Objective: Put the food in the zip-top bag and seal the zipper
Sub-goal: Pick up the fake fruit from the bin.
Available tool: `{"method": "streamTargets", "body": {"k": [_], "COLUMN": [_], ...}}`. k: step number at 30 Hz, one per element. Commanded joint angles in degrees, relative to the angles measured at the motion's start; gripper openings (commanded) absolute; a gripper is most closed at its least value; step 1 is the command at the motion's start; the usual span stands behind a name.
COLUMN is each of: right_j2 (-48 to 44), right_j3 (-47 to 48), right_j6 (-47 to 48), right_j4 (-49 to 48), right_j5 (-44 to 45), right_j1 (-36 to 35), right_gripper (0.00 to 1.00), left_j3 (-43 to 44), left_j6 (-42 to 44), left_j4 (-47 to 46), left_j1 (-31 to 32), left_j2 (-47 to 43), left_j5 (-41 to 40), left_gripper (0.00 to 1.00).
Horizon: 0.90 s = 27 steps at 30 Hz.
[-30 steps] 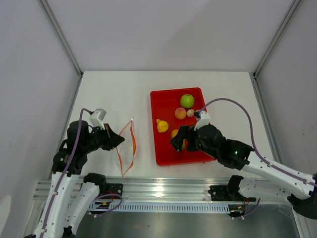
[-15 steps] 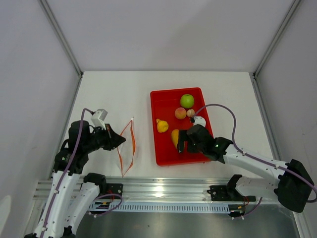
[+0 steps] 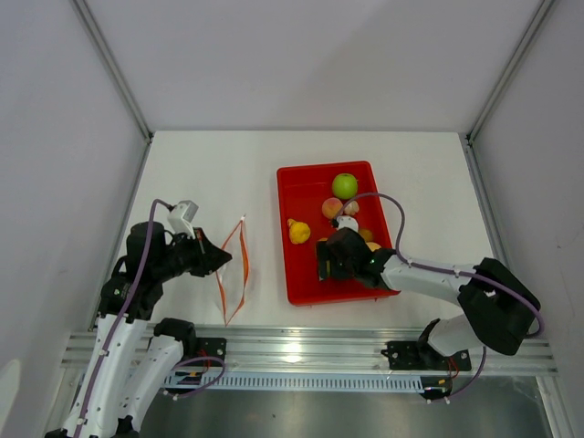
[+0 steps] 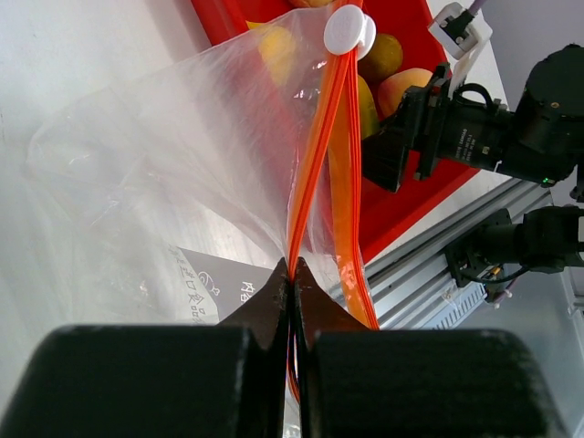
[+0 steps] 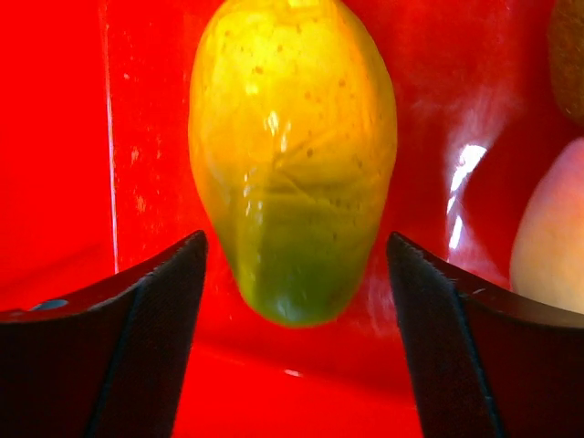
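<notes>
The clear zip-top bag (image 3: 234,270) stands on the table left of the red tray (image 3: 301,274); it also fills the left wrist view (image 4: 173,164). Its orange-red zipper (image 4: 315,155) carries a white slider (image 4: 347,29). My left gripper (image 4: 292,274) is shut on one side of the zipper, holding the mouth apart. My right gripper (image 5: 297,265) is open, low in the tray, its fingers either side of the yellow-green mango (image 5: 292,155) without touching it. The green apple (image 3: 344,185), peach (image 3: 332,208) and yellow pear-like piece (image 3: 297,230) lie in the tray.
A small beige piece (image 3: 351,207) and an orange piece (image 3: 367,235) lie in the tray beside my right arm. A peach-coloured fruit (image 5: 552,246) lies right of the mango. The metal rail (image 3: 301,351) runs along the near edge.
My right gripper has moved down into the tray, from above the mango to level with it, and now straddles it. The left gripper and bag have not moved.
</notes>
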<state>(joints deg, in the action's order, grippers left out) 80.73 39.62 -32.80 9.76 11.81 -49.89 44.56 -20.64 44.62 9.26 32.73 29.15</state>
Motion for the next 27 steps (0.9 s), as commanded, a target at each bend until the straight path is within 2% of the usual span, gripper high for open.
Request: {"method": "streamTargets", "body": {"k": [1,4,5,7,8,9,10,12,16,20,25,27], "right_j2": [1.7,1.8,1.7,1.6,1.4,1.0,0.7,-1.4,-6.1,-10.9,-15.5,-15.5], "right_j3": [2.4,2.4,2.2,2.4,2.7,2.7,2.8,3.1,4.4,6.4,9.5,10.3], "right_j6": [1.0,1.1,1.3,1.9,1.9,2.1,2.1,2.1,1.9,1.2,0.5,-0.1], "right_j4": [-4.9,-5.8,-6.1,-5.8,-5.6,-5.2,-4.8,-3.8,-1.0,-0.4,-5.6,-10.3], "right_j5": [1.5,2.0,2.2,2.6,2.9,2.9,2.9,3.0,4.4,-0.1,-6.0,-11.5], "right_j1": [0.2,0.2,0.2,0.2,0.2,0.2,0.1,-0.4,-3.2,-7.7,-13.3,-15.3], "right_gripper": [0.79,0.68,0.58,0.47,0.34,0.27,0.16,0.07,0.02,0.02,0.02,0.02], "left_j3": [-0.3,-0.2,-0.3,-0.3,-0.3,-0.3,-0.2,-0.3,0.4,0.8,0.6,0.5], "left_j6": [-0.3,-0.1,-0.2,-0.1,-0.2,-0.1,-0.1,-0.1,0.3,0.4,0.4,0.4], "left_j4": [-1.6,-1.6,-1.6,-1.6,-1.7,-1.7,-1.6,-1.6,-1.2,-1.0,-1.1,-1.2], "left_j1": [0.3,0.3,0.3,0.3,0.3,0.3,0.3,0.3,0.3,0.3,0.3,0.3], "left_j2": [-0.2,-0.3,-0.5,-0.4,-0.4,-0.4,-0.5,-0.5,-0.3,-0.2,0.1,0.3], "left_j5": [1.5,1.7,1.7,1.8,1.8,1.9,1.9,2.0,2.0,1.9,2.2,2.3], "left_gripper": [0.01,0.01,0.01,0.01,0.01,0.01,0.01,0.00,0.00,0.01,0.00,0.00]}}
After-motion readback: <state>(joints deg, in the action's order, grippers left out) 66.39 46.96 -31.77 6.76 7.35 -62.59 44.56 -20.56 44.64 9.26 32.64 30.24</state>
